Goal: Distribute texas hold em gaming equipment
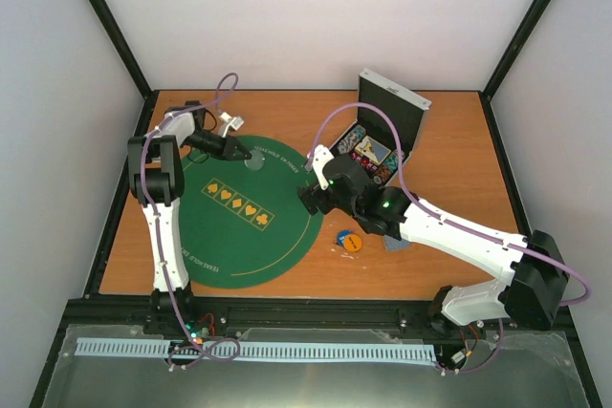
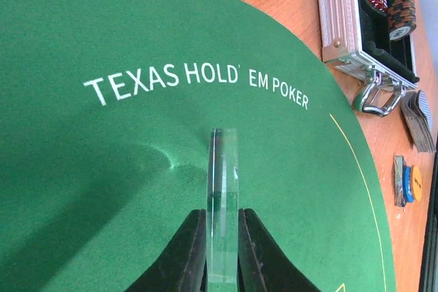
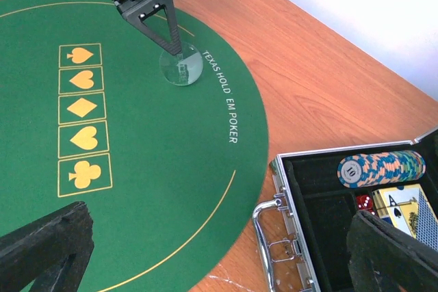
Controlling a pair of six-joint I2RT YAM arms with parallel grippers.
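My left gripper [image 1: 236, 152] is shut on the clear disc [image 1: 253, 161], holding it low over the green mat by the "TEXAS HOLD'EM POKER" lettering. The left wrist view shows the disc [image 2: 223, 189] edge-on between the fingers [image 2: 185, 258]. It also shows in the right wrist view [image 3: 181, 68]. My right gripper [image 1: 311, 200] is open and empty above the mat's right edge, its fingers [image 3: 48, 244] spread wide. An orange disc [image 1: 353, 243], a blue chip [image 1: 340, 235] and grey-backed cards [image 1: 394, 244] lie on the wood right of the mat.
The open silver case [image 1: 413, 114] stands at the back right with a chip stack [image 3: 380, 167], cards [image 3: 404, 213] and a red die inside; its handle [image 3: 263, 237] faces the mat [image 1: 229, 236]. A small silver wrist camera sits behind the left gripper.
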